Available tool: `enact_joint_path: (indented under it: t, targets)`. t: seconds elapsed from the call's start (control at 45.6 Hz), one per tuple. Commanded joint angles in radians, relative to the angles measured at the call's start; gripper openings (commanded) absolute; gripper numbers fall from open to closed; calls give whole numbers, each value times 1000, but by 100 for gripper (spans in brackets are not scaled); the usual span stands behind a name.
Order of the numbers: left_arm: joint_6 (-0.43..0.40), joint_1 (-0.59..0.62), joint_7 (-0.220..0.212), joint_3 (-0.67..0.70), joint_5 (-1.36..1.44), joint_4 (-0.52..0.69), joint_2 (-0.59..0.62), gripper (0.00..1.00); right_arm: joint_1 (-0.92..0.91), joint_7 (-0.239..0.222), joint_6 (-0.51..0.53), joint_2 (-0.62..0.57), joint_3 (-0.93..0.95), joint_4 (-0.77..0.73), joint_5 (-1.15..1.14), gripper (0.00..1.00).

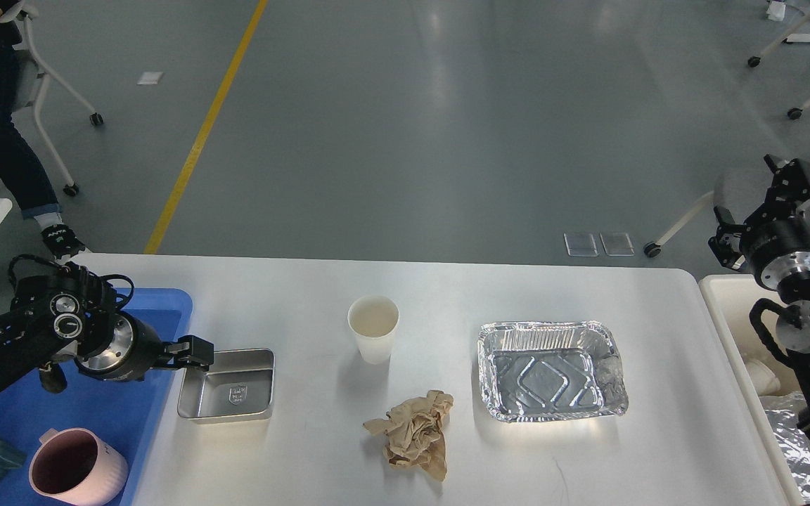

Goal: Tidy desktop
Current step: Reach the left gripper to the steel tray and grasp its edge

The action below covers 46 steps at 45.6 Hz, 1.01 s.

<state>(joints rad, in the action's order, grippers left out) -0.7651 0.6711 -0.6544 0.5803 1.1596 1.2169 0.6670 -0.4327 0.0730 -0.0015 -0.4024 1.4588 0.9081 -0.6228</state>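
Your left gripper point(194, 353), opening unreadable, sits at steel tray point(226, 386) rim; a shallow bite could let it slip.

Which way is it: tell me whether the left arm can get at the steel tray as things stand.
Probably yes. The left gripper already sits at the steel tray's far left corner, and nothing stands between them on the desktop.
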Motion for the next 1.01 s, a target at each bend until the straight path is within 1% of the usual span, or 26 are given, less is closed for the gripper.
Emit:
enact_joint_path:
  t: [0.0, 0.176, 0.241, 0.351, 0.461, 0.593, 0.702, 0.812, 0.834, 0.9, 0.988]
  targets:
    - [10, -13, -13, 0, 2, -3, -17, 98, 2, 1, 0, -3, 0, 0, 0, 100]
    - [13, -28, -50, 1, 2, -28, -33, 97, 2, 2, 0, -3, 0, -1, 0, 100]
    - [20, -31, -51, 4, 3, -40, -34, 95, 2, 2, 0, -1, 0, -1, 0, 100]
    - [70, -38, -53, 4, 14, -60, -50, 93, 2, 2, 0, 2, -1, 0, 0, 100]
    - [83, -38, -53, 3, 25, -83, -76, 89, 5, 2, 0, 2, 0, 0, 0, 100]
    - [83, -39, -56, 0, 35, -115, -115, 77, 11, 4, 0, 2, 0, 0, 0, 100]
    - [83, -38, -60, 0, 46, -134, -141, 74, 11, 4, 0, 2, -1, 0, 0, 100]
    - [83, -38, -67, -2, 51, -151, -161, 66, 18, 5, 0, 1, 0, 0, 0, 100]
    - [81, -38, -79, -2, 52, -151, -162, 61, 20, 5, 0, 1, 0, 0, 0, 100]
    - [76, -39, -105, -2, 52, -151, -162, 52, 20, 7, 0, 2, 0, 0, 0, 100]
    - [69, -38, -140, 0, 51, -149, -168, 38, 20, 7, 0, 2, -1, 0, 0, 100]
